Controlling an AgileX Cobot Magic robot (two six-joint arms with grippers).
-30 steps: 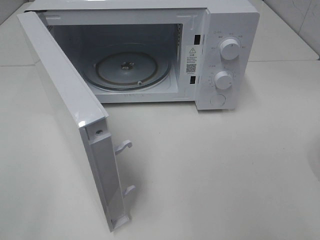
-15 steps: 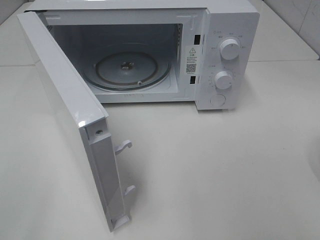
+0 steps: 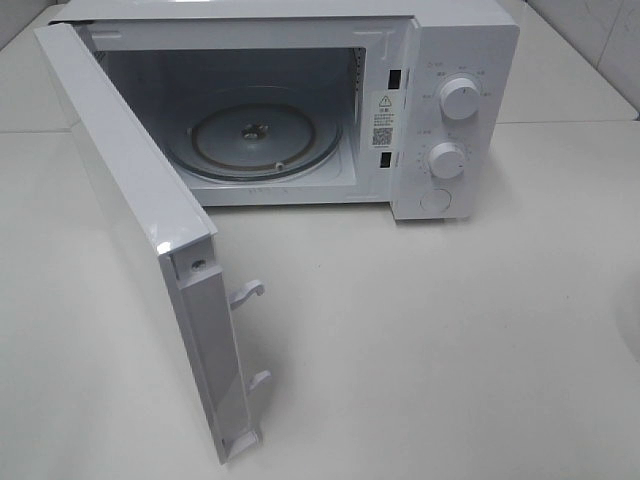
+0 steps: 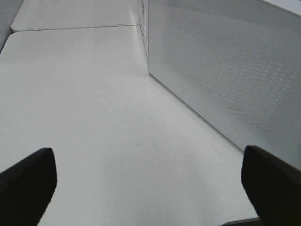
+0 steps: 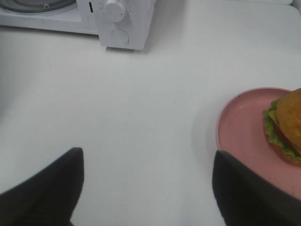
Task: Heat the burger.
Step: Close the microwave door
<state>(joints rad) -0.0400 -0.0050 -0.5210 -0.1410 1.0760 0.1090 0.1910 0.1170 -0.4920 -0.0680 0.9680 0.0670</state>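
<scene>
White table point(image 3: 450, 330) — burger point(image 5: 287, 126) cut off, plate point(image 5: 240, 127) edge.

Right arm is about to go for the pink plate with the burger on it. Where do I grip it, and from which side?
Take the pink plate by its bare raised rim on the microwave side, where the right gripper stands with jaws open. The burger sits toward the far side, leaving that near rim bare, so probably one finger over the lip and one under.
</scene>
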